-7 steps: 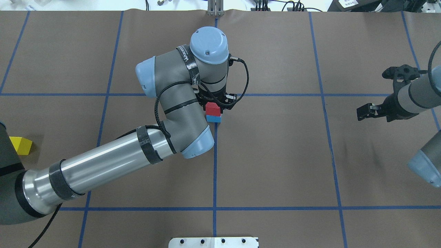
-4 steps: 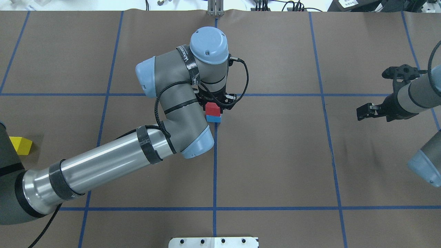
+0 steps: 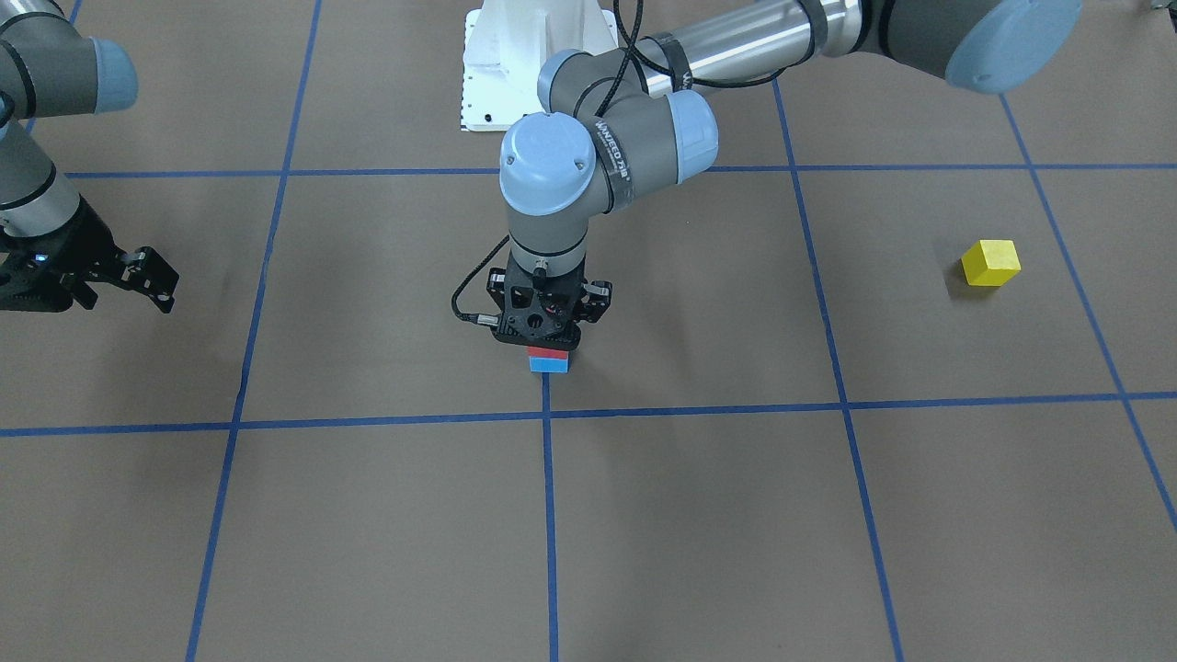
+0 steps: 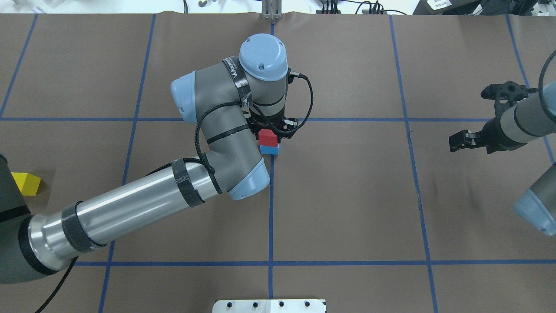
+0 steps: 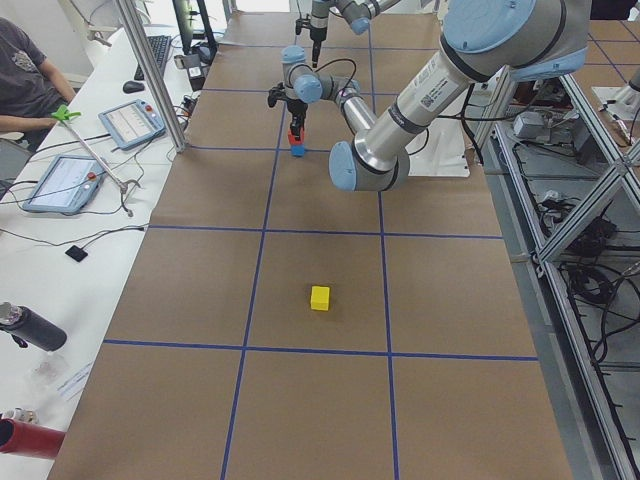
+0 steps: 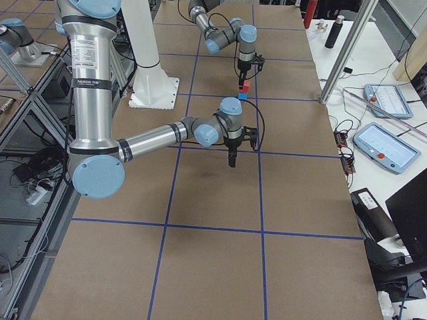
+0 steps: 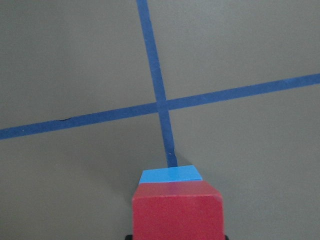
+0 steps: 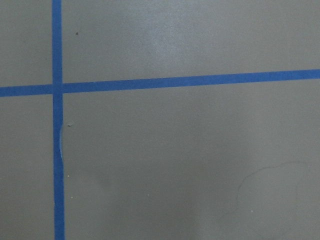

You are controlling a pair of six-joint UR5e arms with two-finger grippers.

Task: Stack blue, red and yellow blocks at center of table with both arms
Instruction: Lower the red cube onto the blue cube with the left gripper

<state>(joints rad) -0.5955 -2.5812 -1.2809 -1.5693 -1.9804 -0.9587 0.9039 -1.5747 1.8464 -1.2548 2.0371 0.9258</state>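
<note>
A red block (image 4: 268, 138) sits on a blue block (image 4: 269, 150) at the table's central tape cross. My left gripper (image 4: 269, 132) points straight down and is shut on the red block. In the left wrist view the red block (image 7: 177, 210) fills the bottom centre, with the blue block (image 7: 171, 175) showing under it. In the front view the stack (image 3: 549, 359) is just below the gripper body. The yellow block (image 4: 26, 183) lies alone at the table's far left, but at the right in the front view (image 3: 990, 263). My right gripper (image 4: 468, 118) hovers open and empty at the far right.
The brown table cover carries a grid of blue tape lines (image 4: 271, 208). The robot's white base plate (image 4: 269, 306) is at the near edge. My left arm's elbow (image 4: 243, 182) hangs over the area just left of the stack.
My right gripper has not moved. My left gripper and the stack have not visibly moved.
</note>
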